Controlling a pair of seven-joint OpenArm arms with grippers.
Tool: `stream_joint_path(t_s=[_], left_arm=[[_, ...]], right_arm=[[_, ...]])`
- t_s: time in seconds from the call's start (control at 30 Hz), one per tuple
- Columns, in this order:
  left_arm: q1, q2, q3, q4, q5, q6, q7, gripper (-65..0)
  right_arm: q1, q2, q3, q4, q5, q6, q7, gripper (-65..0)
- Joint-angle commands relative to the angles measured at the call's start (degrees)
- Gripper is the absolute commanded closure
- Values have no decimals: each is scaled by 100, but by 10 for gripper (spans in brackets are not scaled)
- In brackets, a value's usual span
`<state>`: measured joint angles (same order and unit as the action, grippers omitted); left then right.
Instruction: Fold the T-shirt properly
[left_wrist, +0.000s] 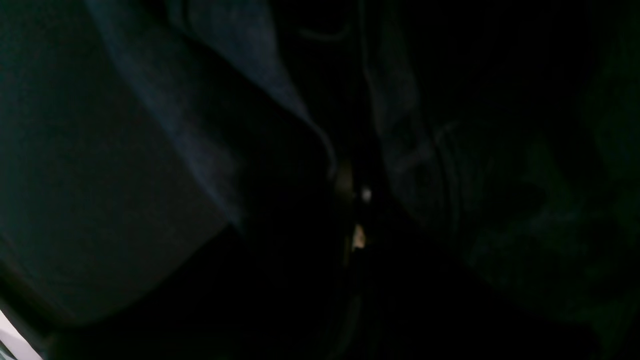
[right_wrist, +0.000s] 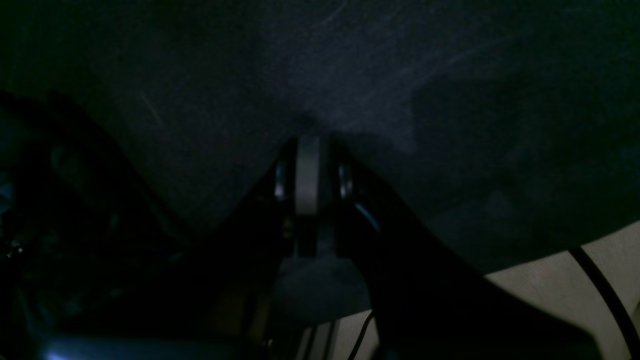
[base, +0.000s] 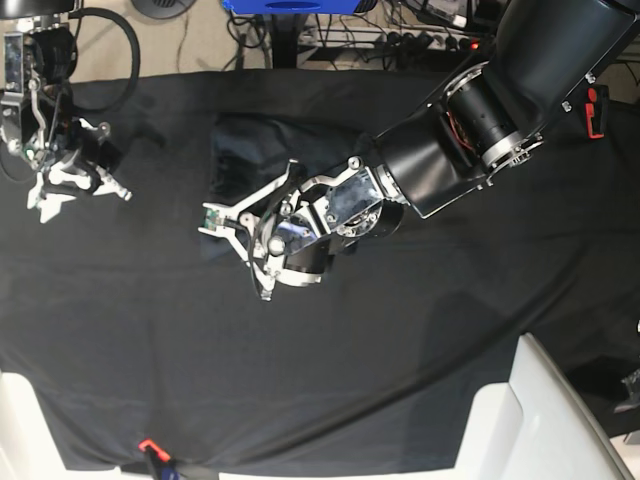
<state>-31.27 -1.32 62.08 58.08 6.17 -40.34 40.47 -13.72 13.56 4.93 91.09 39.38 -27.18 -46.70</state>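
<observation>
Black cloth covers the whole bench, and pale floor with cables shows along the far edge. Just beyond the left gripper, mostly on its far side, lies the T-shirt, a bunched patch of slate-grey fabric only slightly lighter than the cloth under it. The left gripper reaches in from the big dark arm with its jaws drawn together at the near edge of that fabric. In the left wrist view the frame is very dark: folds of the T-shirt hang close in front of the closed tips, and fabric appears to be pinched there, though the gloom makes that hard to confirm.

Well apart, off to the side of the bench, the right gripper is low over the cloth with its jaws closed. Its wrist view shows the tips above the wide dark bench cloth; whether it has hold of anything, I cannot tell. Two white objects stand at the near corners of the bench.
</observation>
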Motion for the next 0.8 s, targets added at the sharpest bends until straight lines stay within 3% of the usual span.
stream_joint_path(t_s=[0.0, 0.17, 0.37, 0.47, 0.6, 0.77], left_arm=[[-139, 49, -33, 60, 2, 34, 2, 0], [-139, 49, -33, 60, 46, 34, 19, 0], [-271, 58, -41, 112, 46, 34, 415, -10], [-368, 49, -50, 77, -6, 34, 424, -301], [-456, 49, -85, 77, -6, 34, 432, -632], [-649, 49, -208, 156, -15, 34, 441, -650]], right_arm=[[40, 64, 30, 82, 14, 15, 32, -44], [40, 55, 30, 82, 14, 15, 32, -44], [4, 55, -5, 82, 14, 15, 32, -44], [-31, 55, -5, 82, 14, 15, 32, -44], [-48, 55, -5, 82, 14, 15, 32, -44], [-57, 55, -14, 82, 14, 15, 32, -44]])
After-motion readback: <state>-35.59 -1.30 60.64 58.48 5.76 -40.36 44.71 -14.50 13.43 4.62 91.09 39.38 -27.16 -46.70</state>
